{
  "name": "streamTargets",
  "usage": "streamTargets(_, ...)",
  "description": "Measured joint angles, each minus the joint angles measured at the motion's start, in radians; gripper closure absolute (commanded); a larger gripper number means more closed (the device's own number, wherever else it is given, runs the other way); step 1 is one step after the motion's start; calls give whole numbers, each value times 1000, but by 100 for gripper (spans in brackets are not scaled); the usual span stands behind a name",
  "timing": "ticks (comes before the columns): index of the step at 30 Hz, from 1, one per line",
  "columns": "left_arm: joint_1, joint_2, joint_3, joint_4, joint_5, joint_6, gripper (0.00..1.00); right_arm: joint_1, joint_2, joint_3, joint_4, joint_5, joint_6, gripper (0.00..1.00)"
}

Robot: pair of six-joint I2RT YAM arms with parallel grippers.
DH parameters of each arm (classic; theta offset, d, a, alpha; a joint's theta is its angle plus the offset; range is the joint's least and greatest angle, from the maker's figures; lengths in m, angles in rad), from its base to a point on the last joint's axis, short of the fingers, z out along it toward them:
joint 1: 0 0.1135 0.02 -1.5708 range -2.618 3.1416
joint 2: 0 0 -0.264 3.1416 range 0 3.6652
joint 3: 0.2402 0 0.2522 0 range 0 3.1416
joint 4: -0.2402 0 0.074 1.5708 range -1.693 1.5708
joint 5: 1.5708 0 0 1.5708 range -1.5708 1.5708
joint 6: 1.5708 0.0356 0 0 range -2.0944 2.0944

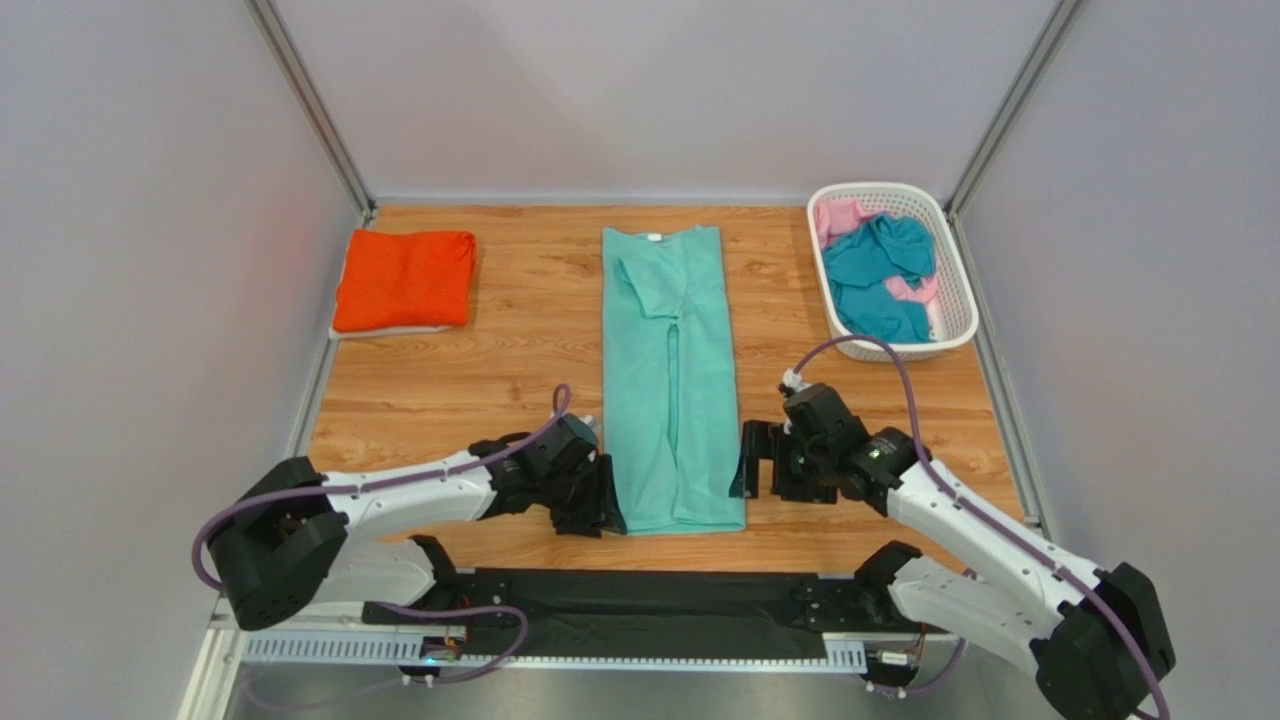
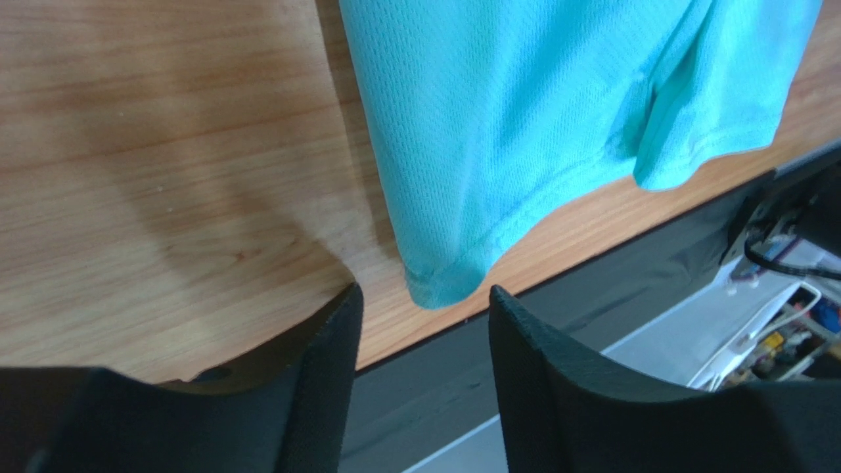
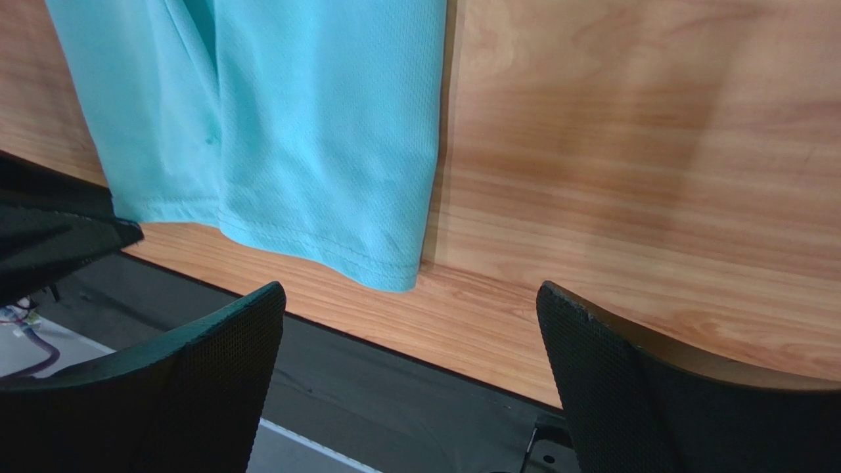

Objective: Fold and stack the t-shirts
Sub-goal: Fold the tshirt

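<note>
Left wrist | mint t-shirt (image 2: 513,118) corner just beyond spread left fingers (image 2: 318,394) | right fingers (image 3: 197,365) spread

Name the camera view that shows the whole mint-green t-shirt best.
Top external: the mint-green t-shirt lies full length there, collar to hem, sleeves folded in. The left wrist view shows only the two near hem corners; the right wrist view only the same two.

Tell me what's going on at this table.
Two robot arms are folding t-shirts. The mint-green t-shirt lies folded into a long strip; the left gripper and right gripper, both open, sit at its near corners. A folded orange t-shirt lies far left; a teal tee and a pink tee wait in the white basket.
</note>
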Motion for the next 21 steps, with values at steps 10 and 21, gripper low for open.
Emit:
streamTargets(10,-4,74,3,51,-10,-24,100,112,55,-106,58,-42,96,26)
streamTargets(21,-5,74,2,56,-16,-32,100,125,197,-129,231,-55,127,70)
